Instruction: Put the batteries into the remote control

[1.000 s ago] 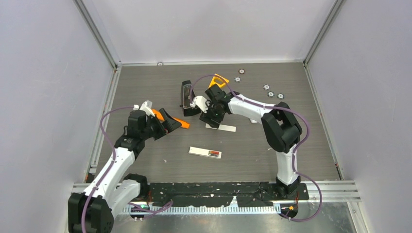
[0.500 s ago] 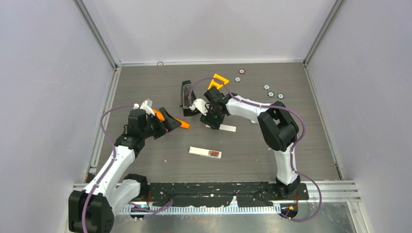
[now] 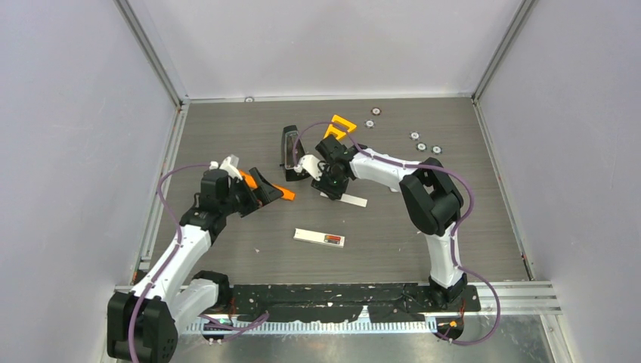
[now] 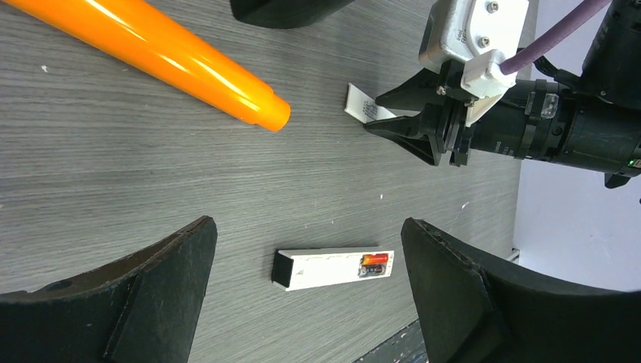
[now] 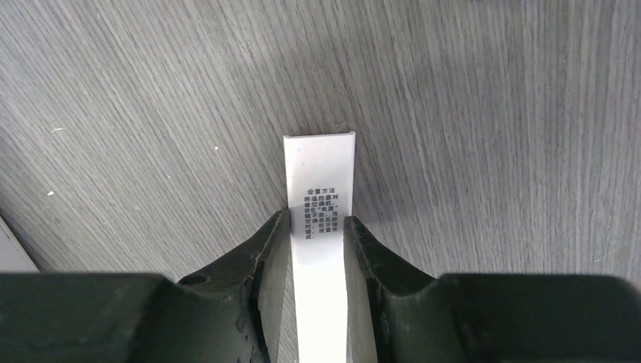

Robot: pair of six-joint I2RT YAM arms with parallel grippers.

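Note:
A white remote (image 3: pixel 318 237) lies face down mid-table; it also shows in the left wrist view (image 4: pixel 325 268). Two batteries (image 4: pixel 374 263), one red-orange and one dark, sit in its open bay at the right end; a third battery is not visible. My right gripper (image 3: pixel 330 187) is closing on one end of a flat white cover strip (image 5: pixel 318 170) with printed text, which lies on the table (image 3: pixel 348 200). My left gripper (image 4: pixel 306 227) is open and empty, above and left of the remote (image 3: pixel 266 187).
An orange tapered rod (image 4: pixel 159 45) sticks out by my left gripper. A black remote-like object (image 3: pixel 289 151) and an orange bracket (image 3: pixel 340 125) lie behind my right gripper. Several silver discs (image 3: pixel 422 145) lie at the back right.
My right gripper has lowered and partly closed over the white strip's end. My left arm has barely moved.

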